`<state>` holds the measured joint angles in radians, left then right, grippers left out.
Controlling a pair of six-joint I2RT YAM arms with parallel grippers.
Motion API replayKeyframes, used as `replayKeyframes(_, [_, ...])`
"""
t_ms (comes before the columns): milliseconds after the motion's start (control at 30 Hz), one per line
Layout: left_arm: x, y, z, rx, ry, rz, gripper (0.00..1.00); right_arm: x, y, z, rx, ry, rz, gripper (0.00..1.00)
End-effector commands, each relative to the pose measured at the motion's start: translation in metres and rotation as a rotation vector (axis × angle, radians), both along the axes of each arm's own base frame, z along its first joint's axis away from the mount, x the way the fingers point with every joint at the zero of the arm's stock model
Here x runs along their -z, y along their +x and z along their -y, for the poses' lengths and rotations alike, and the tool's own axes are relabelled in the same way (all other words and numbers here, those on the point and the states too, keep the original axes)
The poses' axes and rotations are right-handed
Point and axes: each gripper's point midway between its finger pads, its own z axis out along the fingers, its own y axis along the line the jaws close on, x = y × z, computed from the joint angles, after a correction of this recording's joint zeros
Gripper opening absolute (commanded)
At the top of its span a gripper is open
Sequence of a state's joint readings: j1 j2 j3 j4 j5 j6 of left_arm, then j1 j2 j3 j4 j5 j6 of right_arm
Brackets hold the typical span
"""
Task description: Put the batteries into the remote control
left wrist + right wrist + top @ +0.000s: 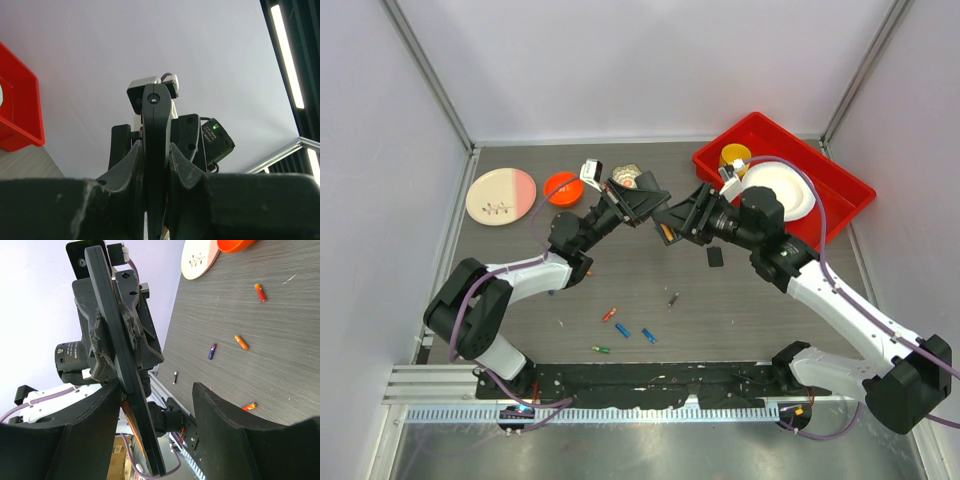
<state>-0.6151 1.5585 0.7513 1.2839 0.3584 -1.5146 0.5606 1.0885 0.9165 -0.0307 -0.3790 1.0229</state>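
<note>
The remote control (116, 355), a slim black bar, is raised off the table, and my left gripper (156, 150) is shut on it edge-on. An orange strip (131, 427) runs along the remote's lower part; it may be a battery, though I cannot tell. My right gripper (157, 390) is open around the remote's lower end, with the bar close to its left finger (75, 440) and a wide gap to the right finger (235, 440). In the top view both grippers (638, 205) (677, 222) meet mid-table. Loose batteries lie on the table: orange (609, 314), blue (622, 330) and green (602, 349).
A small flat black piece (715, 257) lies under the right arm, and a grey metal bit (672, 298) nearby. An orange bowl (562, 187) and a pink-and-cream plate (501, 195) sit at the back left. A red bin (840, 180) holding a white plate (780, 190) stands at the back right.
</note>
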Motion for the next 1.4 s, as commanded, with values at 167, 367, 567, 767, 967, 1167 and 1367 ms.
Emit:
replayKeyframes(167, [-0.066,-0.025,-0.027,-0.042,-0.191,0.238,0.0,-0.004,-0.007,0.004,-0.007,0.015,0.02,0.62])
replayKeyframes(367, [-0.068,-0.026,-0.028,-0.043,-0.191,0.243,0.0,0.0,-0.009,0.003,-0.014,0.021,0.01,0.57])
replayKeyframes(567, [-0.068,-0.026,-0.029,-0.047,-0.192,0.243,0.0,0.005,-0.01,0.003,-0.02,0.018,-0.002,0.44])
replayKeyframes(767, [-0.067,-0.026,-0.029,-0.048,-0.192,0.241,0.0,0.005,-0.01,0.003,-0.02,0.03,0.006,0.34])
replayKeyframes(967, [-0.065,-0.025,-0.028,-0.045,-0.188,0.239,0.0,0.005,-0.01,0.0,-0.032,0.033,0.005,0.26])
replayKeyframes(1167, [-0.059,-0.023,-0.026,-0.044,-0.178,0.227,0.0,-0.005,-0.01,-0.001,-0.038,0.049,0.026,0.59])
replayKeyframes(1367, [-0.055,-0.022,-0.025,-0.045,-0.17,0.221,0.0,-0.027,-0.009,0.0,-0.039,0.054,0.083,0.68])
